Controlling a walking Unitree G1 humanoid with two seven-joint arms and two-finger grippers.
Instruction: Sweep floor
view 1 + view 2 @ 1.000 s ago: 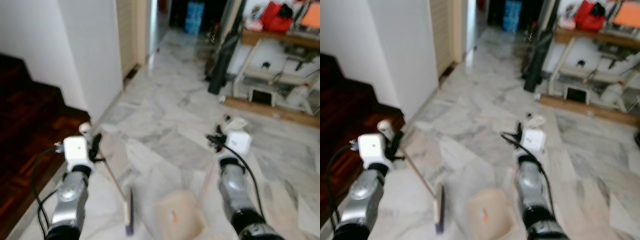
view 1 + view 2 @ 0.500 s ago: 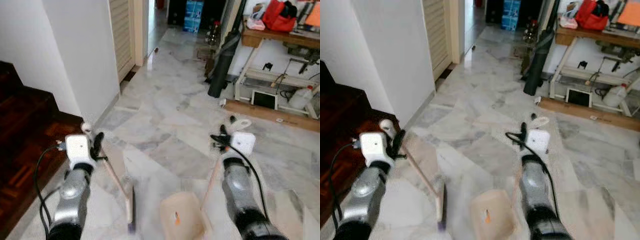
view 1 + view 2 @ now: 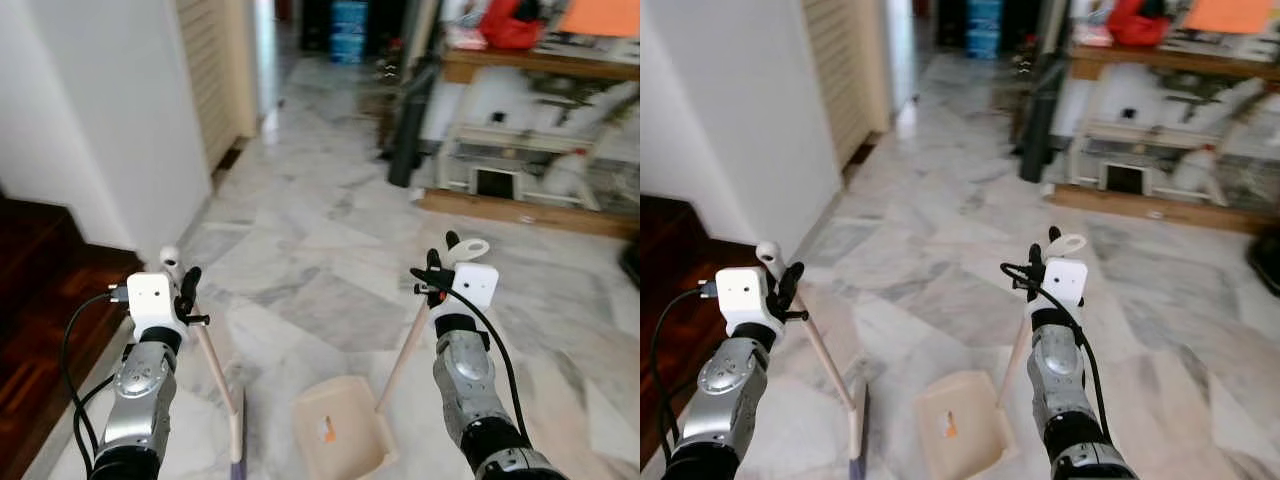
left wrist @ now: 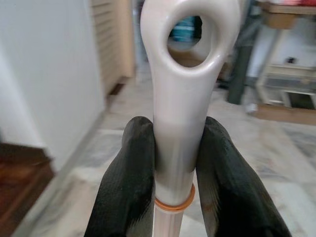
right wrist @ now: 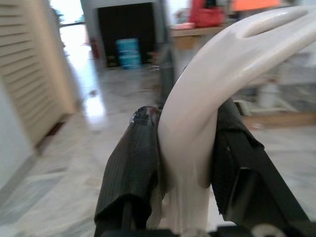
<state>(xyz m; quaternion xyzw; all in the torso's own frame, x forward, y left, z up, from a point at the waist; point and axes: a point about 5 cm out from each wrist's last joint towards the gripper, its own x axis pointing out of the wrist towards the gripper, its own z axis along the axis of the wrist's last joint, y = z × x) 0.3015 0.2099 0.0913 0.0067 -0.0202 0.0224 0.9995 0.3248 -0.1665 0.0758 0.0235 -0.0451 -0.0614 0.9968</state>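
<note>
My left gripper [image 3: 183,289] is shut on the cream handle of a small broom [image 3: 213,372], whose head rests on the marble floor [image 3: 320,260] near my feet. The wrist view has its black fingers [image 4: 129,177] clamped on the broom handle [image 4: 180,98] just below the hanging loop. On the right, my other gripper [image 3: 434,275] is shut on the long handle [image 3: 400,345] of a cream dustpan [image 3: 335,440], which sits on the floor between my arms. An orange scrap [image 3: 327,432] lies inside the pan. Black fingers [image 5: 133,168] pinch the curved dustpan handle top [image 5: 207,98].
A white wall corner [image 3: 130,130] and dark wooden stairs [image 3: 40,290] lie to my left. A slatted door [image 3: 210,70] and a hallway run ahead. Shelving with clutter [image 3: 530,130] and a dark upright object [image 3: 408,120] stand at the right.
The whole view has shifted as the camera moved forward and turned; the stairs slid toward the left edge. Both grippers keep their hold on broom and dustpan.
</note>
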